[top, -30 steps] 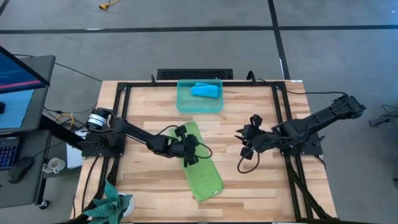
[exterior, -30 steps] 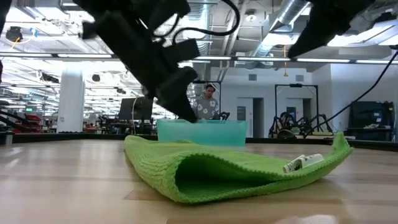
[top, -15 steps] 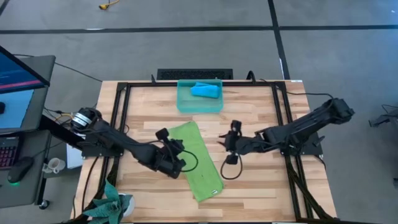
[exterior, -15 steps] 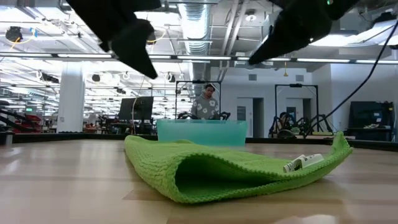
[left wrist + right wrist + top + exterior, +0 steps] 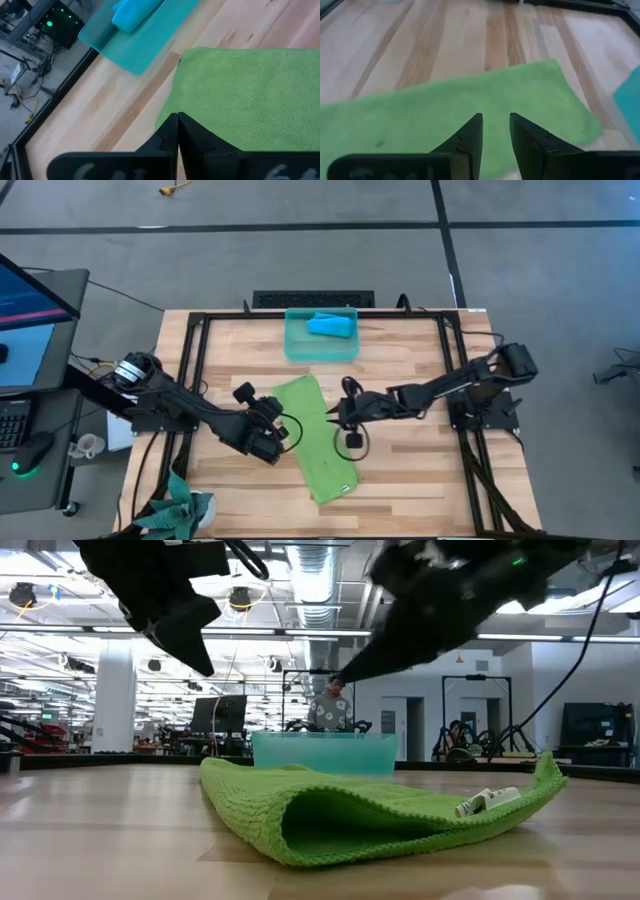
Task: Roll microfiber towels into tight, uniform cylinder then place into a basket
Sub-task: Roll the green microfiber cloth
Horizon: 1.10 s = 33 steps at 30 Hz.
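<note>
Nearest, lying folded into a long strip on the desk (image 5: 420,470): the lime green towel (image 5: 322,438), flat and unrolled, ready for rolling from one end. Flanking it, both arms: left tool (image 5: 272,427) just beside the strip's left edge, fingers pressed together, pinching nothing, probably poised to tuck or press an edge; right tool (image 5: 337,409) over the strip's right edge, fingers (image 5: 470,137) slightly spread and empty, likely lined up to nip the cloth. Farther back, already done: the blue towel (image 5: 330,326) rolled up inside the basket (image 5: 291,345).
</note>
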Each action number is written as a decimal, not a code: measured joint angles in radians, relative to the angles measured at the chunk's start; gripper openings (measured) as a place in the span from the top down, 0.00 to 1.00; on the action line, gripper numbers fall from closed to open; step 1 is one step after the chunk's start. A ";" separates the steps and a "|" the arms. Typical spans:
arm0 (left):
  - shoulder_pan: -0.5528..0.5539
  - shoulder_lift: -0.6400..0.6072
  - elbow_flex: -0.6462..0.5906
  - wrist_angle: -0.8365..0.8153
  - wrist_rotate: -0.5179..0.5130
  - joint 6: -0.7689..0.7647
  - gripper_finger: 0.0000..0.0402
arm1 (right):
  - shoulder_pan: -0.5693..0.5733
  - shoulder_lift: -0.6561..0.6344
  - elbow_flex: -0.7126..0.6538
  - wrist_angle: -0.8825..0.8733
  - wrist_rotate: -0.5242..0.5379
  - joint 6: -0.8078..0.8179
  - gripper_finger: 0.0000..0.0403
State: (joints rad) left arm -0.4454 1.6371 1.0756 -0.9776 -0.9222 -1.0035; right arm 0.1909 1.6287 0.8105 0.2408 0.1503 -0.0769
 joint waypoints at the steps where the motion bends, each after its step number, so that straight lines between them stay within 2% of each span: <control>1: 0.000 0.000 -0.001 0.000 0.000 0.000 1.00 | -0.012 0.025 0.009 0.015 -0.016 0.013 0.70; 5: 0.000 0.000 -0.001 0.009 0.000 0.000 1.00 | -0.049 0.109 0.049 0.010 -0.072 0.049 0.70; 17: 0.000 0.001 -0.001 0.031 -0.001 0.008 1.00 | -0.077 0.297 0.150 -0.023 -0.077 0.051 0.70; 29: 0.003 0.001 -0.001 0.054 -0.001 0.016 1.00 | -0.114 0.331 0.229 -0.265 -0.074 0.097 0.70; 33: 0.003 0.001 -0.001 0.053 0.000 0.015 1.00 | -0.115 0.317 0.263 -0.440 -0.067 0.155 0.70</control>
State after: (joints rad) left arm -0.4423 1.6382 1.0744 -0.9244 -0.9226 -0.9882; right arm 0.0757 1.9458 1.0732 -0.1995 0.0834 0.0784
